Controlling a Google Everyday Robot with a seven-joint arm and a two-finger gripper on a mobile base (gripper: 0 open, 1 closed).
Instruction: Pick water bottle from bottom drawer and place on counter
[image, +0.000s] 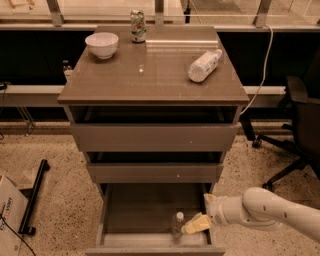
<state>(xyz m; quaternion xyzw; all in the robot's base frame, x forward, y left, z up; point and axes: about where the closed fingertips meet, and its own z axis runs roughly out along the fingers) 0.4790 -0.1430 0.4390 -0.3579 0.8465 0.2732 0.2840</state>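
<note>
Speckled floor (60, 160) runs under everything, with a cardboard box (9, 220) and a black bar (34, 197) lying at far left. Next comes the cabinet. Its counter (150, 85) carries a white bowl (102, 44) at the back left, a printed can (137, 26) at the back middle, and a white bottle (204, 65) on its side at the right.

The two upper drawers are nearly closed. The bottom drawer (130, 212) is pulled out toward the camera. The water bottle (177, 224) stands upright in it, near the front wall and right of centre.

The gripper (196, 224) is low inside the drawer, just right of the bottle and pointing at it. It is spread wide and does not have the bottle yet. The white arm (270, 210) reaches in from the right, and an office chair (302, 115) sits behind it.

The step in hand looks like the grasp. It would go best taken level, on the ribbed body below the cap and centred, so the bottle is not tipped. A gentle squeeze should do, since thin plastic likely gives. The lift should probably come forward before rising, to stay off the drawer fronts above. The bare stretch of counter between bowl and white bottle looks the safest spot to set it down.
</note>
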